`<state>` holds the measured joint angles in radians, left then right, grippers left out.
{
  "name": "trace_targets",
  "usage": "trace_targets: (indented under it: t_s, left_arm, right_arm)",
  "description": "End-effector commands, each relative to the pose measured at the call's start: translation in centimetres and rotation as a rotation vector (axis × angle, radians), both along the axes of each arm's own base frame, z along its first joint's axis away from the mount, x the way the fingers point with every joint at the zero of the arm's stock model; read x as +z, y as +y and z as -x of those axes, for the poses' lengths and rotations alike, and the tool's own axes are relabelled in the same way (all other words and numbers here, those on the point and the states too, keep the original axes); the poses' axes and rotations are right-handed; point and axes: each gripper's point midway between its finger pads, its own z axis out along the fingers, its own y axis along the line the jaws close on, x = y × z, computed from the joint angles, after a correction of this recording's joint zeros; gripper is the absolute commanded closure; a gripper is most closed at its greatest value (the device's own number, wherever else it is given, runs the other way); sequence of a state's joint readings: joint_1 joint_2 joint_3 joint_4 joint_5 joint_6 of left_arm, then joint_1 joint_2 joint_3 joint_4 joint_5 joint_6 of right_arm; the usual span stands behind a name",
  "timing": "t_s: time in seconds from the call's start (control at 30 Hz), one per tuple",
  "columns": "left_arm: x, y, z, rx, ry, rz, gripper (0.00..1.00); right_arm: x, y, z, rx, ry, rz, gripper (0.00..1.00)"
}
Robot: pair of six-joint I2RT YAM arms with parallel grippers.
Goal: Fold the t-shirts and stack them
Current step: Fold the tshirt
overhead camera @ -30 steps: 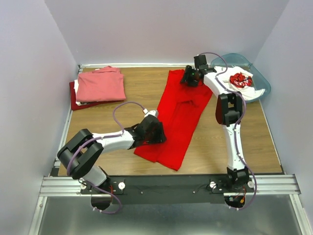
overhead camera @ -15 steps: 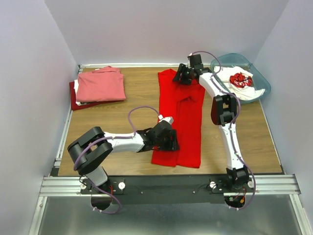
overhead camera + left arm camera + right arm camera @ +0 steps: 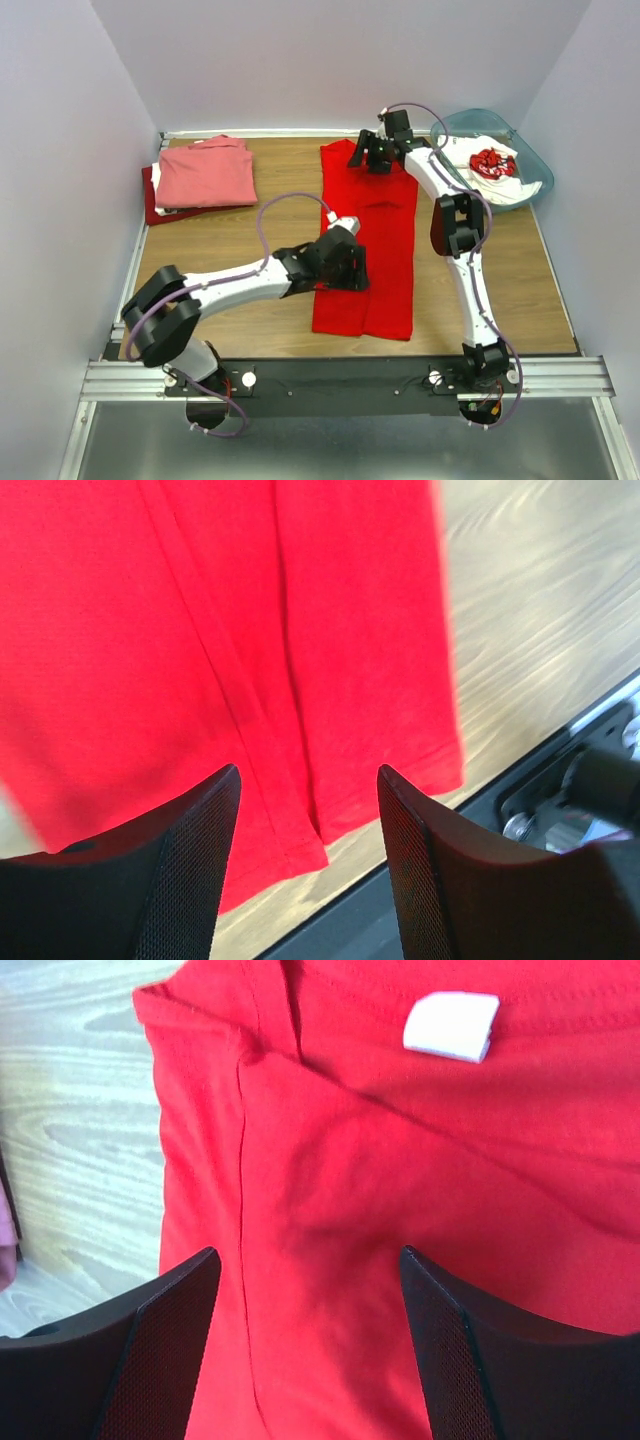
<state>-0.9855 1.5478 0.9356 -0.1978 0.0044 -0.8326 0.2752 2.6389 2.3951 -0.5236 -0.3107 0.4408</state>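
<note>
Far left of the worktop [image 3: 240,245] we have a folded stack, with the pink shirt [image 3: 205,175] on top and the dark red shirt [image 3: 150,207] sticking out underneath.

In the centre, the red shirt [image 3: 388,250] lies flat, folded lengthwise into a long narrow strip that runs from the near edge towards the back.

The left claw [image 3: 305,780] sits over the strip's near half, on its left side. The wrist view shows the jaws wide with nothing between them and the hem just ahead. The fingers are above the cloth, not touching it.

The right claw [image 3: 308,1260] is at the far end, over the collar area. It is also wide and empty, with only flat red cloth in the gap. The white label [image 3: 452,1025] is just beyond the fingers.

At far right, the bin [image 3: 535,185] is in the back corner with the white shirt [image 3: 490,165] bunched inside, red print facing up.
</note>
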Motion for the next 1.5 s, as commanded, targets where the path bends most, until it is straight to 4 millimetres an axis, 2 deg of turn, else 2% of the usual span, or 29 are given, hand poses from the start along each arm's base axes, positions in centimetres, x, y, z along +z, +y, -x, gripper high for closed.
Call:
trace_targets:
  t_s: [0.0,0.03,0.1,0.13,0.2,0.23,0.27,0.33,0.37,0.4,0.43,0.47,0.5,0.53,0.57,0.6,0.63,0.7,0.73,0.9,1.07,1.27,1.33,1.47]
  left_arm:
    - [4.7,3.2,-3.0,0.045,-0.159,-0.045,0.34]
    - [5.2,3.7,-3.3,0.053,-0.172,-0.044,0.34]
    - [6.2,5.5,-4.0,0.078,-0.2,-0.04,0.34]
    - [6.6,5.9,-4.3,0.085,-0.209,-0.032,0.34]
    - [6.5,7.3,-4.4,0.09,-0.203,-0.026,0.34]
    - [5.7,7.9,-4.1,0.089,-0.189,-0.036,0.34]
    - [5.4,8.3,-3.9,0.086,-0.181,-0.037,0.34]
    - [4.9,8.9,-3.5,0.076,-0.177,-0.042,0.34]
    - [4.0,9.3,-3.1,0.067,-0.165,-0.057,0.34]
    - [3.8,9.3,-2.8,0.056,-0.158,-0.052,0.34]
    - [2.8,9.8,-2.6,0.046,-0.151,-0.075,0.34]
    - [2.5,9.5,-1.9,0.009,-0.128,-0.061,0.34]
    - [1.9,9.5,-1.8,-0.005,-0.115,-0.071,0.34]
    - [1.3,9.6,-1.5,-0.024,-0.103,-0.081,0.34]
    - [0.6,9.6,-1.1,-0.056,-0.084,-0.097,0.34]
    - [0.4,9.6,-0.9,-0.069,-0.076,-0.104,0.34]
    - [0.2,9.7,-0.7,-0.079,-0.071,-0.113,0.34]
    - [0.0,9.8,-0.6,-0.091,-0.068,-0.117,0.34]
    - [0.1,9.8,-0.5,-0.094,-0.067,-0.116,0.34]
    - [0.7,10.0,-0.5,-0.093,-0.066,-0.129,0.34]
    - [1.1,10.7,-0.7,-0.062,-0.077,-0.147,0.34]
    - [-0.2,11.3,-0.3,-0.068,-0.042,-0.185,0.36]
    - [0.0,11.4,-0.3,-0.066,-0.048,-0.18,0.36]
    - [-0.9,11.9,0.3,-0.076,-0.021,-0.201,0.36]
  right_arm:
    - [4.8,-0.8,1.0,0.002,-0.045,0.044,0.21]
    - [7.0,-0.9,1.5,-0.002,-0.072,0.043,0.21]
    - [10.0,-1.6,2.8,-0.011,-0.1,0.047,0.21]
    - [10.0,-1.7,2.7,-0.016,-0.1,0.05,0.21]
    - [11.7,-2.5,5.0,-0.04,-0.087,0.059,0.21]
    - [9.8,-3.0,7.2,-0.041,-0.024,0.081,0.21]
    - [12.1,-3.4,8.5,-0.046,-0.052,0.076,0.21]
    - [11.7,-3.7,11.3,-0.051,-0.024,0.11,0.21]
    - [11.5,-3.7,12.7,-0.053,-0.006,0.115,0.21]
    - [10.4,-4.6,15.7,-0.062,0.038,0.139,0.21]
    - [9.9,-4.5,17.4,-0.062,0.06,0.146,0.21]
    - [9.2,-4.7,19.2,-0.08,0.095,0.144,0.21]
    - [7.9,-5.8,22.1,-0.097,0.135,0.162,0.21]
    - [7.2,-5.7,24.1,-0.105,0.166,0.162,0.21]
    - [4.7,-6.6,27.0,-0.112,0.236,0.19,0.21]
    - [6.1,-6.2,27.1,-0.117,0.21,0.167,0.21]
    - [5.1,-6.9,30.2,-0.118,0.237,0.173,0.21]
    - [4.6,-7.3,33.1,-0.151,0.272,0.15,0.21]
    - [4.2,-8.2,35.2,-0.168,0.285,0.144,0.21]
    - [4.0,-10.2,39.7,-0.258,0.326,0.113,0.21]
    - [2.0,-11.9,43.2,-0.271,0.43,0.177,0.21]
    - [1.1,-12.4,45.7,-0.291,0.498,0.166,0.22]
    - [0.8,-12.8,46.7,-0.298,0.517,0.172,0.24]
    - [0.4,-12.8,47.8,-0.299,0.54,0.146,0.29]
